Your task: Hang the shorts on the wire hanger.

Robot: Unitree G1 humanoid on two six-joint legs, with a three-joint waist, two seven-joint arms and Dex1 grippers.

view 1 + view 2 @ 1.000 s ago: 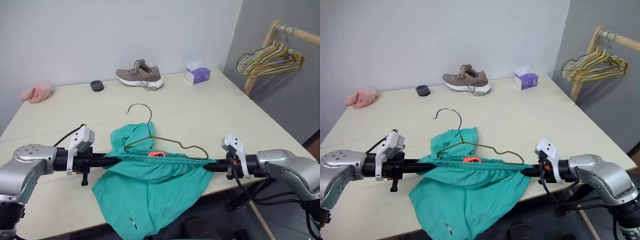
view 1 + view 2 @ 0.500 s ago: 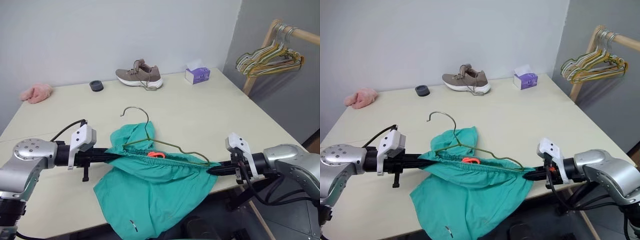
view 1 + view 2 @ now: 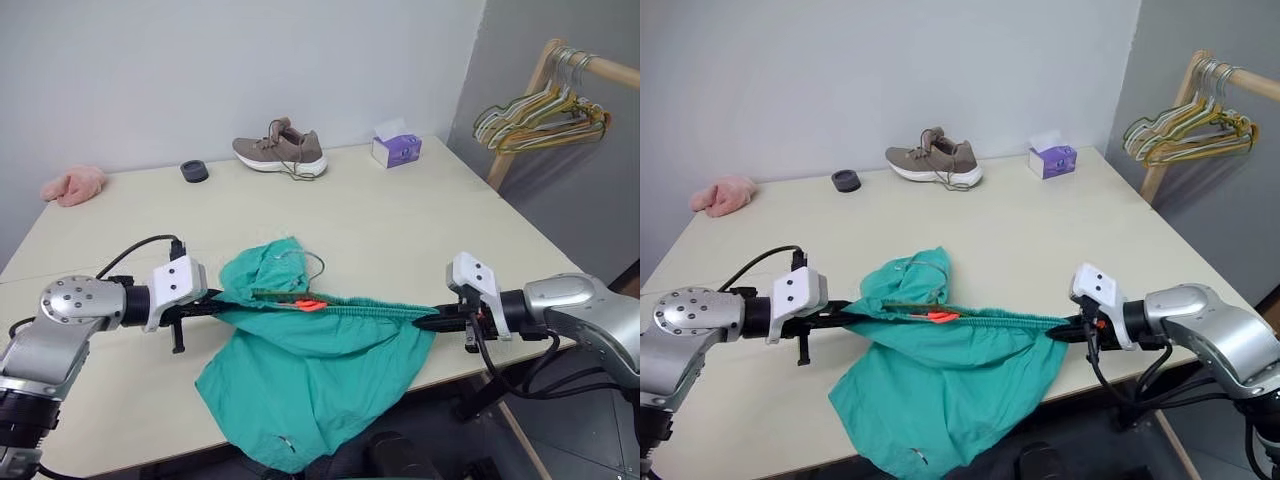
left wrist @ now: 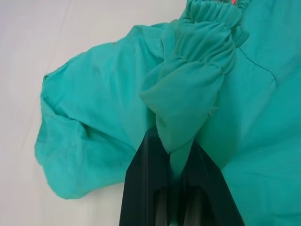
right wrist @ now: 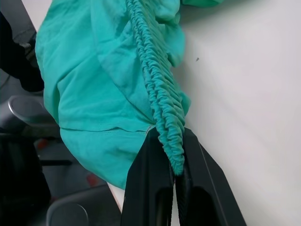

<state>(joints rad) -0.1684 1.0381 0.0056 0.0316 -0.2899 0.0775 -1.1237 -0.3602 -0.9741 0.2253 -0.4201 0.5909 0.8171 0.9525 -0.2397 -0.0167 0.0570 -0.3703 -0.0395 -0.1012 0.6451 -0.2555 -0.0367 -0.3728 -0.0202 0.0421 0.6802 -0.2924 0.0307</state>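
Observation:
The teal-green shorts (image 3: 310, 370) hang stretched by their gathered waistband between my two grippers, over the table's front edge. An orange tag (image 3: 311, 304) shows at mid-waistband. My left gripper (image 3: 222, 305) is shut on the waistband's left end, the fabric bunched between its fingers (image 4: 146, 188). At the right end my right gripper (image 3: 425, 322) is shut on the elastic (image 5: 162, 99). The wire hanger (image 3: 272, 294) lies tipped against the shorts just behind the waistband. Its hook (image 3: 312, 262) rests over the green fabric, and part of its wire bar shows along the waistband.
At the back of the table (image 3: 400, 230) sit a brown shoe (image 3: 280, 150), a purple tissue box (image 3: 396, 150), a small black round object (image 3: 194, 171) and a pink fuzzy cloth (image 3: 73, 185). A wooden rack with a bunch of hangers (image 3: 540, 110) stands at the right.
The hanger has tipped down; its hook now lies on the shorts instead of reaching out over the table. My left wrist has rolled and pushed forward, my right hand has risen, and the waistband is straighter.

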